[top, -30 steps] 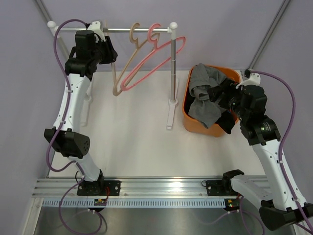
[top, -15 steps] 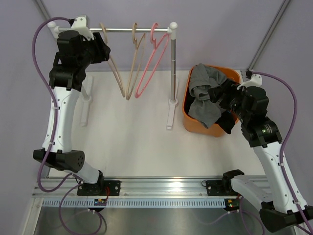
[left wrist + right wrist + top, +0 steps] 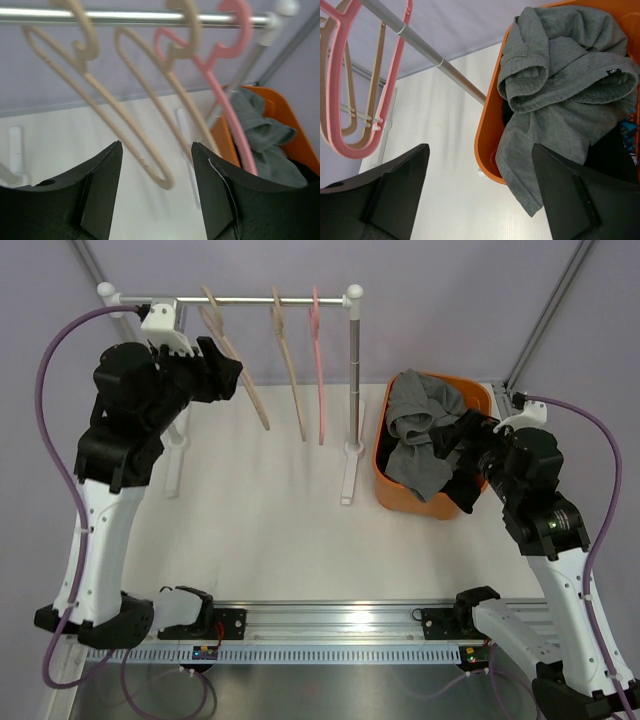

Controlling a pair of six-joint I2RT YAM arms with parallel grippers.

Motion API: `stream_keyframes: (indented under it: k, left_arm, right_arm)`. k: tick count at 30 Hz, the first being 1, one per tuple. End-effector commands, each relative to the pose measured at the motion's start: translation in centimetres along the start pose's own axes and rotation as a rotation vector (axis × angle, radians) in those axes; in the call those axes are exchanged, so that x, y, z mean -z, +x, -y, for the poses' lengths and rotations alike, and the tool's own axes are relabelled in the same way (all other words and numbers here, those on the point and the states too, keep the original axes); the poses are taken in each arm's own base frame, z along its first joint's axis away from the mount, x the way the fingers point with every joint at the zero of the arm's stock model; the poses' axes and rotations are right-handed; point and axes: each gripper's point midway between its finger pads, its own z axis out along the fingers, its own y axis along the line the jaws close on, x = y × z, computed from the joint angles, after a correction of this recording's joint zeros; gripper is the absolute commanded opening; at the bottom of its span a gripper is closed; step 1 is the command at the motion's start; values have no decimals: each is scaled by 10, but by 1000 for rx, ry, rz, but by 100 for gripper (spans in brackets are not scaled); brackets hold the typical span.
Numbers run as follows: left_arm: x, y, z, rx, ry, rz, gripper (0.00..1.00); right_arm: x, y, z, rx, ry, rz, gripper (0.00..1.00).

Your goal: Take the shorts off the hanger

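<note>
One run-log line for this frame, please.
hangers: three, bare, on rail | grey shorts: on top in orange bin | left jaws: open, empty | right jaws: open, empty

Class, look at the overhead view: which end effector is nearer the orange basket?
Right. The right end effector hangs over the orange basket, above the grey shorts; the left end effector is across the table beside a beige hanger.

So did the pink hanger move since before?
Yes. The pink hanger has swung its bottom end right, toward the rack's upright post, and now hangs straight down from the rail.
</note>
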Motion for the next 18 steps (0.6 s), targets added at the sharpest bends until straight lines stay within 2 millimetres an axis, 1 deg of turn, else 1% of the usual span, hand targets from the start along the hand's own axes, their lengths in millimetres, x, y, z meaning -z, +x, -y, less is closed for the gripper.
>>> stream_keyframes:
  k: [1, 2, 3, 4, 5, 6, 7, 9, 10, 11, 12, 13, 14, 18]
  left_arm:
    - [38, -6, 38, -37, 107, 58, 61]
    - [40, 1, 42, -33, 114, 55, 61]
    - [54, 5, 57, -30, 169, 65, 61]
    - [48, 27, 56, -22, 156, 38, 61]
    - [52, 34, 65, -6, 185, 39, 61]
    - [63, 37, 67, 0, 208, 54, 61]
    - [59, 59, 67, 5, 209, 17, 61]
    - [63, 78, 77, 1, 257, -13, 62]
    - [68, 82, 78, 1, 267, -11, 62]
    - [67, 101, 81, -6, 281, -47, 62]
    - [68, 108, 84, -14, 297, -61, 62]
    - [72, 111, 87, -20, 314, -56, 62]
    - [72, 123, 91, -27, 330, -79, 63]
    - [78, 132, 93, -31, 344, -85, 63]
  right_arm:
    - [19, -18, -5, 41, -12, 46, 98]
    - [22, -19, -6, 39, -18, 50, 99]
    - [24, -18, -6, 37, -16, 49, 100]
    - [28, -20, -6, 35, -16, 59, 99]
    - [31, -22, -5, 35, -10, 68, 99]
    - [33, -22, -4, 38, -7, 71, 99]
    - [38, -23, -2, 42, -3, 77, 100]
    - [42, -24, 2, 49, 16, 82, 99]
    - [45, -25, 2, 50, 19, 88, 100]
    - [47, -26, 4, 50, 27, 94, 99]
    - [49, -26, 4, 53, 26, 95, 100]
    - [52, -28, 3, 53, 21, 105, 99]
    - [53, -29, 2, 53, 18, 108, 100]
    - [62, -32, 7, 52, 39, 130, 99]
